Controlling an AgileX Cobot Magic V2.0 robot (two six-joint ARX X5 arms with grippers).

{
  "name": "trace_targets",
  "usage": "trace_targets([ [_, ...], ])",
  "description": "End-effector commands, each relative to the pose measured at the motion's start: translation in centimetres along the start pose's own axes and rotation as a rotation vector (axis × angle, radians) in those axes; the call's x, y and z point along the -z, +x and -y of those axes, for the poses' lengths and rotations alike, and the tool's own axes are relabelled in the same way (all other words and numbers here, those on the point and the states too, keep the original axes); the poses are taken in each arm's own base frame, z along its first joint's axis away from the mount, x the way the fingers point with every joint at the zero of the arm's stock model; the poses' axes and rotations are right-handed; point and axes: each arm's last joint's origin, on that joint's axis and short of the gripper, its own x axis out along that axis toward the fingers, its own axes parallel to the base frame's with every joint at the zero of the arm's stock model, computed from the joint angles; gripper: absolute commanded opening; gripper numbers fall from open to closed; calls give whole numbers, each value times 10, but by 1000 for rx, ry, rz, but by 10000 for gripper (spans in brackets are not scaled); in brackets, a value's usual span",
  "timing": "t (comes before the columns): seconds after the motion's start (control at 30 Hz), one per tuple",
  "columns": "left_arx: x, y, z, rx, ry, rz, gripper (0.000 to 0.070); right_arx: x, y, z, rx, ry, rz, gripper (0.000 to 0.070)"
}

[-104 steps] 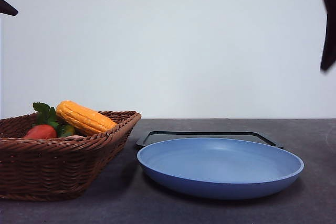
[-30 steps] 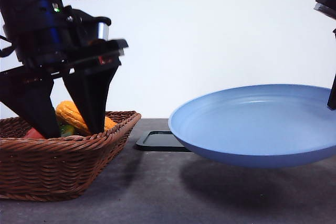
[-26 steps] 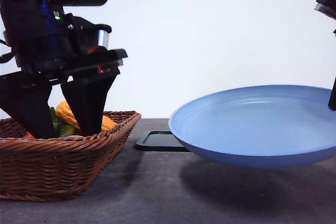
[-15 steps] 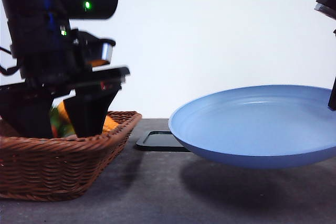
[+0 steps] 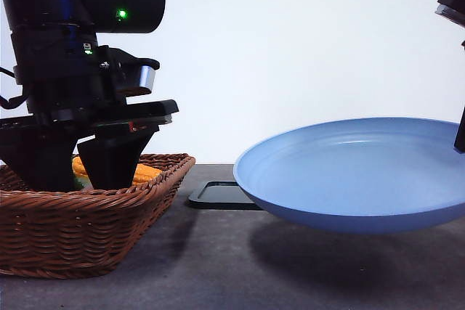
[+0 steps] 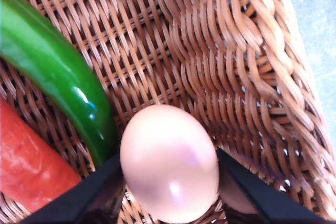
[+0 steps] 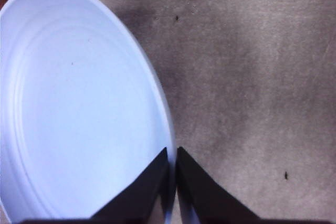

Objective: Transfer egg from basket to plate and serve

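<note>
Your left gripper [image 6: 170, 182] is closing around the wide middle of the small, smooth pinkish-brown egg [image 6: 169, 162], lying inside the brown woven wicker basket [image 6: 247, 61]; it is probably light, slippery and fragile, so squeeze gently.

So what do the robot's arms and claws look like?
The left arm is chunky and black, with a round drum on top, a tiny green light and a shiny silver part. Its fingers are flat black wedges. The right gripper has thin black fingers tapering to points. A thin black cable hangs beside the left arm.
</note>
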Motion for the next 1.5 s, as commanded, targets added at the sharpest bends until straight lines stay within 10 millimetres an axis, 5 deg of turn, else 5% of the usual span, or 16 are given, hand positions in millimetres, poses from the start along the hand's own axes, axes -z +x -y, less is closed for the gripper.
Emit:
trace_targets([
  [0.0, -2, 3, 2, -18, 17, 0, 218, -4, -2, -3, -11, -20, 18, 0],
  [0.3, -7, -19, 2, -33, 29, 36, 218, -4, -2, -2, -10, -18, 13, 0],
  [0.6, -23, -96, 7, 82, 28, 276, 218, -4, -2, -3, -17, -13, 10, 0],
  [0.8, -30, -139, 28, 252, 121, 385, 218, -4, -1, -3, -21, 4, 4, 0],
  [1.03, -23, -134, 70, 327, 252, 393, 218, -3, 3, -4, -73, 27, -41, 0],
  [1.47, -19, -73, 124, 308, 392, 227, 219, 3, 7, -9, -114, 18, -115, 0],
])
